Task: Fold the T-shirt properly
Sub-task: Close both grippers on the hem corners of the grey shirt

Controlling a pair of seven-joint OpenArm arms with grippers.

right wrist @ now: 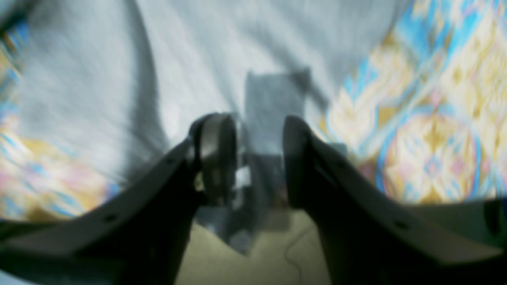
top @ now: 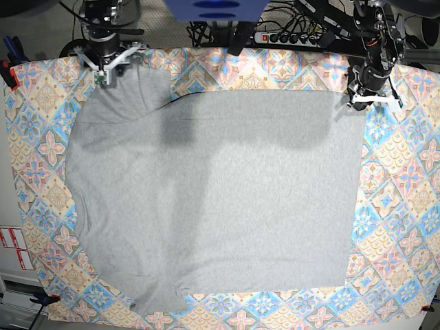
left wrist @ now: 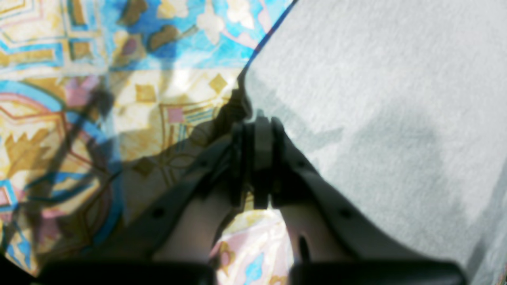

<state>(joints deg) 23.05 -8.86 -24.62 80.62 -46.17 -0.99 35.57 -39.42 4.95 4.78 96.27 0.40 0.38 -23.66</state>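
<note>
While T-shirt [top: 213, 192] lies flat, tablecloth [top: 405, 199] around, cables [top: 295, 31] behind.

Left pincer [left wrist: 257, 130] pressed closed, right pincer [right wrist: 249, 158] with jaws parted, both arms reaching far back

T-shirt [top: 220, 192] plain heather-grey; tablecloth [top: 405, 206] pastel blue-yellow-pink tile pattern.

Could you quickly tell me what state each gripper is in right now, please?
Left gripper: shut on the corner edge of the T-shirt.
Right gripper: jaws apart; blurred grey cloth shows between them, grip cannot be told.
</note>
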